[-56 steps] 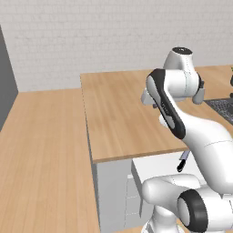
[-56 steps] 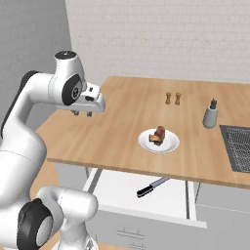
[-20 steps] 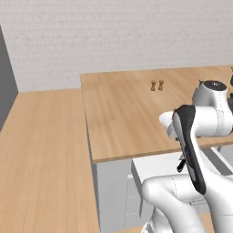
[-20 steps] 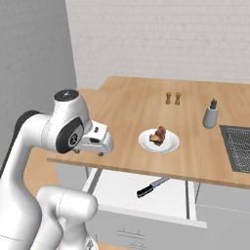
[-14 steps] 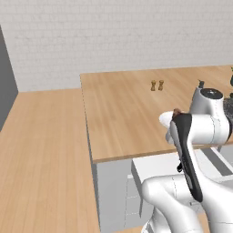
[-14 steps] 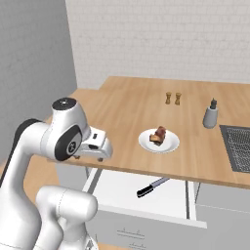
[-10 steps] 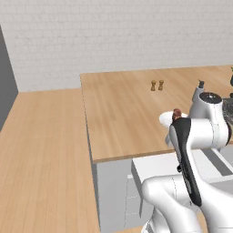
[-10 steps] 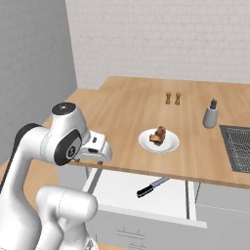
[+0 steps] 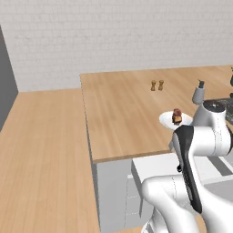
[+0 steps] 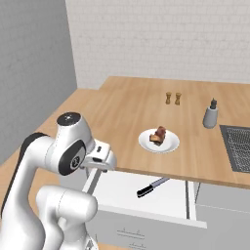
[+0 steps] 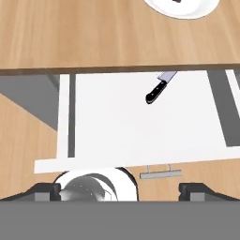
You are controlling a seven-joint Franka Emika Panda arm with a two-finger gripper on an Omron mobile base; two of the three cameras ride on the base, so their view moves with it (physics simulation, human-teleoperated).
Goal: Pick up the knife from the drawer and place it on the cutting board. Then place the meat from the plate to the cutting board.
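Observation:
The knife, black-handled with a thin pale blade, lies in the open drawer with its blade tip near the counter's edge; it also shows as the knife on the drawer's white floor. My gripper hovers over the drawer's front part, open, fingertips wide apart with nothing between them, the knife well ahead of it. The meat sits on the white plate on the counter, also seen as meat on the plate. The cutting board is out of view.
Two small brown shakers stand further back on the counter and a grey bottle to the right. A dark sink grid lies at the right edge. My white arm leans over the drawer's left corner.
The arm has swung down from above the counter to the open drawer's front left corner. Knife, meat and plate have stayed where they were.

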